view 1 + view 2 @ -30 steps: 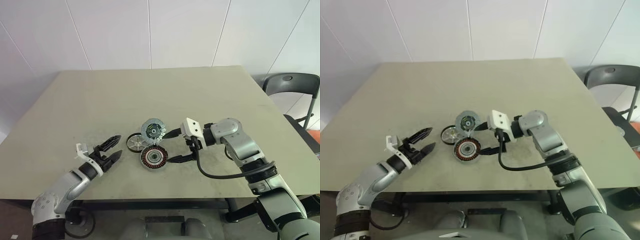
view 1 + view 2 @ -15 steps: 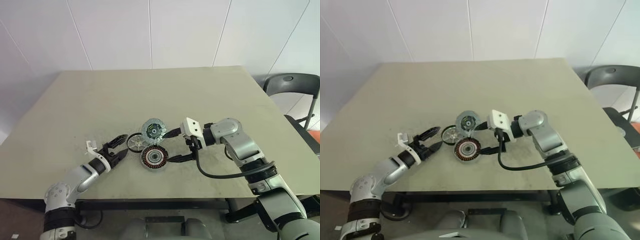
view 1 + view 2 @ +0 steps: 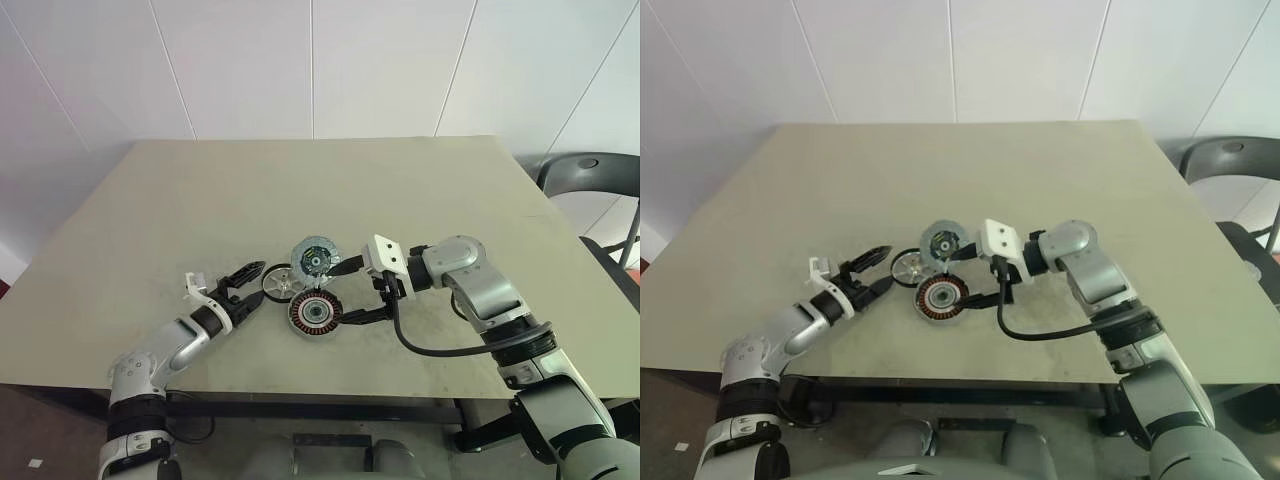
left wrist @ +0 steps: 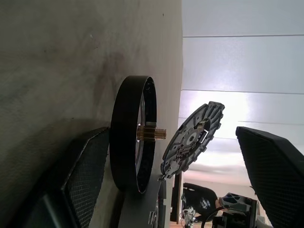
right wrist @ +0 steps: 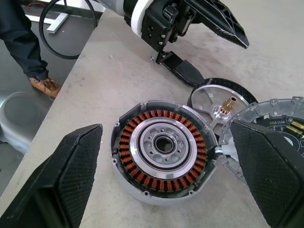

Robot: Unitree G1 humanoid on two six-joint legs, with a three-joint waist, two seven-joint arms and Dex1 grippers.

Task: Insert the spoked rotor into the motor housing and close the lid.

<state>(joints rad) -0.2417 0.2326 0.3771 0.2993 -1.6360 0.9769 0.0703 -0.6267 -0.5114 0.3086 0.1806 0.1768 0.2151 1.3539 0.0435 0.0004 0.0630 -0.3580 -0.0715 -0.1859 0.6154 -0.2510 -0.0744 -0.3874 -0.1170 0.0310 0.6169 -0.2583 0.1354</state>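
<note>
On the grey table (image 3: 180,200), from the head: left gripper (image 3: 252,282) spread wide just beside the spoked rotor (image 3: 279,284); motor housing (image 3: 315,314) just beyond the parted fingers of the right gripper (image 3: 341,292); lid (image 3: 314,258) leaning tilted behind. From the left wrist: rotor edge-on, fingers (image 4: 85,175) apart, nothing gripped. From the right wrist: coppery windings facing up, rotor and lid touching the housing's far rim.

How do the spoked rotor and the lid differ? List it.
The spoked rotor is a black ring with pale spokes and a brass shaft; the lid is a silver-grey disc. The rotor lies flat on the table; the lid stands tilted, leaning. Both are round and sit beside the motor housing.
</note>
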